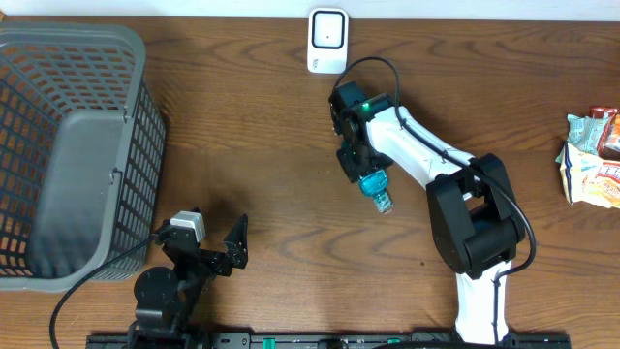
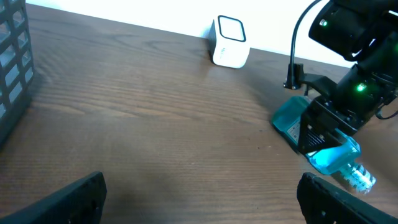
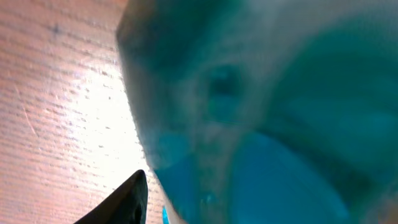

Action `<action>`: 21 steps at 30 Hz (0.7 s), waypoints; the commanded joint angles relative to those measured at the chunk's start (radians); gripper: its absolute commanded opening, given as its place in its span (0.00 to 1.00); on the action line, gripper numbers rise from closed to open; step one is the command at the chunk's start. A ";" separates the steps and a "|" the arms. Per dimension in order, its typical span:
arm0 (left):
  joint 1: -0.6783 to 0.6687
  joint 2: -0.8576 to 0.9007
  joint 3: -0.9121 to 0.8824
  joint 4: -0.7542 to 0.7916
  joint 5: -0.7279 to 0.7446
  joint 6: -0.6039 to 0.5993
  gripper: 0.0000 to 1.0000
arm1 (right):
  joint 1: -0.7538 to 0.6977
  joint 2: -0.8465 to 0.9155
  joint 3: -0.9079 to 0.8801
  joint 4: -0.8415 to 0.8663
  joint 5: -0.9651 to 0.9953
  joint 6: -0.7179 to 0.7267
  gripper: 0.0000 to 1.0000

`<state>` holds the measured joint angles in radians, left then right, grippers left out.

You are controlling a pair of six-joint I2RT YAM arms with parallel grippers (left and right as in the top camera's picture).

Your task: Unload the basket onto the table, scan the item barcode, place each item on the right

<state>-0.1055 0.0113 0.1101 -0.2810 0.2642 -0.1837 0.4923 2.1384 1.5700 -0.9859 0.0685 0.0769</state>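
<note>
**Right claw (image 1: 356, 165) low over a blue bottle (image 1: 377, 190) lying on the table (image 1: 242, 116), short of the scanner.**

The bottle lies on its side directly under the claw's fingers, its cap end pointing away from the white scanner (image 1: 327, 41). The close view is mostly blurred blue, so I cannot tell whether the fingers are clamped on it or standing clear. If the hold is slack, a round bottle like this could roll or slip out on the lift. Its label might also end up turned away from the scanner, which stands beyond the claw with only bare wood between. The left claw (image 1: 208, 250) hangs back, fingers wide apart, holding nothing. A grey basket (image 1: 58, 145) sits close beside it, and snack packets (image 1: 593, 160) lie well off on the opposite side.
</note>
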 commanded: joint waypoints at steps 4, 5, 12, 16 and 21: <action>0.002 -0.005 -0.016 -0.022 0.013 -0.002 0.98 | 0.002 0.000 0.021 -0.098 0.008 0.079 0.54; 0.002 -0.005 -0.016 -0.022 0.013 -0.002 0.98 | 0.003 0.000 0.021 -0.118 0.008 0.094 0.54; 0.002 -0.005 -0.016 -0.022 0.013 -0.002 0.98 | 0.017 0.000 0.021 -0.194 0.004 0.132 0.32; 0.002 -0.005 -0.016 -0.022 0.013 -0.002 0.98 | 0.025 0.000 0.021 -0.192 0.005 0.132 0.22; 0.002 -0.005 -0.016 -0.022 0.013 -0.002 0.98 | 0.025 -0.001 0.033 -0.136 0.011 0.132 0.26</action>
<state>-0.1055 0.0113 0.1101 -0.2810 0.2642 -0.1837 0.5133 2.1384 1.5833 -1.1576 0.0685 0.1944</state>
